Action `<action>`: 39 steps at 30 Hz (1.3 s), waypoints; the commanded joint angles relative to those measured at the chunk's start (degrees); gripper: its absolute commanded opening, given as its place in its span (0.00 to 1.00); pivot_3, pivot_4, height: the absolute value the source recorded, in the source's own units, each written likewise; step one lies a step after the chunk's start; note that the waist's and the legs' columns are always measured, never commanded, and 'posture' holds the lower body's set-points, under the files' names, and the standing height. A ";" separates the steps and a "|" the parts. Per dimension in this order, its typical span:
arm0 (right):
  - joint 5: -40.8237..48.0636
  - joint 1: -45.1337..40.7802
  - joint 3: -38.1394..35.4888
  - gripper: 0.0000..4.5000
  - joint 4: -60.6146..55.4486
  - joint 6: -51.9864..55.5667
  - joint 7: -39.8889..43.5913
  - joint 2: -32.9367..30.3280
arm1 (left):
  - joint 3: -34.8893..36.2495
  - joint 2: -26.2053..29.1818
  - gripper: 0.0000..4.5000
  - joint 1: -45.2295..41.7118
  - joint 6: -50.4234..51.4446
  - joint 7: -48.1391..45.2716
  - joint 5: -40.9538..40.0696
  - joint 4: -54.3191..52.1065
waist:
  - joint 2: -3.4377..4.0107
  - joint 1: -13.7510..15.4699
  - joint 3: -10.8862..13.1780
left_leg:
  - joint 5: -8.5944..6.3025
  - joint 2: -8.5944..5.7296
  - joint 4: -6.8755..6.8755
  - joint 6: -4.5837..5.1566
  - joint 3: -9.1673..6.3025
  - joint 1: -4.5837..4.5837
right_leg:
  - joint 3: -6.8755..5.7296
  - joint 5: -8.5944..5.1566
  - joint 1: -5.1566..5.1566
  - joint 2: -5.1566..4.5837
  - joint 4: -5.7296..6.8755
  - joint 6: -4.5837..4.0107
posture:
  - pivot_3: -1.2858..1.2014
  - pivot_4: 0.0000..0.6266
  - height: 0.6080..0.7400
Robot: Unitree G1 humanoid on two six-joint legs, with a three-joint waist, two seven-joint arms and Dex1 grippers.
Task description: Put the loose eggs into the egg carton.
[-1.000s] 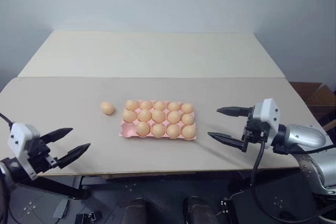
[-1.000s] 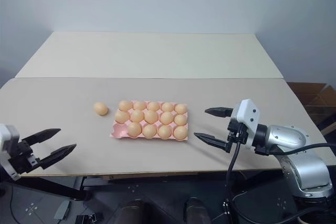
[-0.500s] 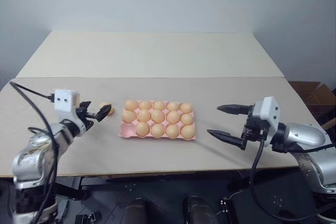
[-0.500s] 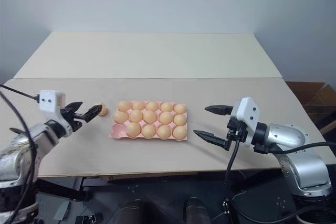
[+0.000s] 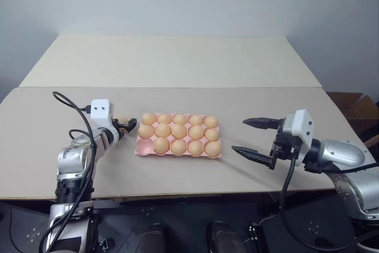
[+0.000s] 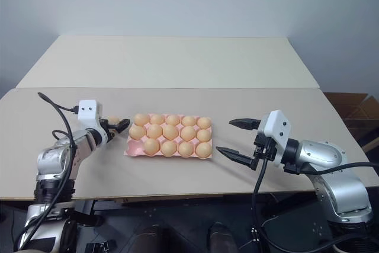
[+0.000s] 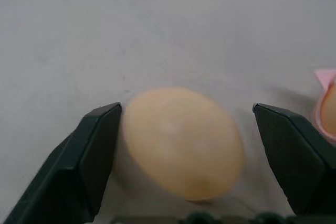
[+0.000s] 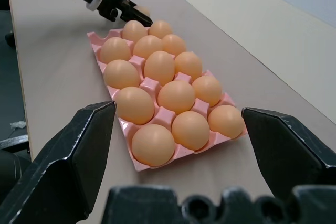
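Observation:
One loose egg (image 7: pixel 181 142), light orange-tan, lies on the table just left of the egg carton (image 5: pixel 142 149). My left gripper (image 5: pixel 126 125) reaches level along the table and its open fingers straddle this egg. In the left wrist view one finger (image 7: pixel 94 150) touches the egg's side and the other stands a little off it. The pink carton holds several eggs; its front left corner cup is bare. My right gripper (image 5: pixel 238 135) hovers wide open to the right of the carton, holding nothing.
The tan table (image 5: pixel 177 69) reaches far back behind the carton, with a seam across its middle. Its front edge (image 5: pixel 177 192) runs close below both arms. A black cable (image 5: pixel 71 102) loops off the left wrist.
My left arm swung in from the table's front left corner to the loose egg, and its fingers now straddle it, still open. The right arm and carton have stayed put.

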 commanded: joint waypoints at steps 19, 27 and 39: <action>0.37 0.52 -0.94 1.00 -4.22 -0.77 -3.98 1.70 | -0.22 15.35 0.48 21.27 -7.77 -28.14 -7.72 -29.21 | 0.03 -0.30 0.00 | 0.01 0.06 0.00 -0.03 0.08 0.03 | 0.03 -0.03 -0.04 -0.06 0.00 -0.06 | 0.52 0.24 1.00; 0.68 1.13 -1.25 1.00 -4.83 -0.63 -4.30 1.68 | -2.77 15.33 0.83 21.17 -7.37 -29.56 -7.30 -28.89 | 0.03 -0.04 0.01 | 0.07 0.07 0.02 0.00 0.08 0.03 | 0.03 -0.01 -0.04 0.00 0.03 -0.07 | 0.52 0.24 1.00; 1.00 1.26 -1.74 1.00 -5.24 -0.35 -4.73 1.58 | 10.69 18.44 0.99 25.27 -9.56 -32.78 -11.41 -29.45 | 0.03 -0.47 0.01 | 0.06 0.11 0.02 0.01 0.07 0.02 | 0.02 -0.02 -0.07 0.01 0.02 -0.08 | 0.52 0.24 1.00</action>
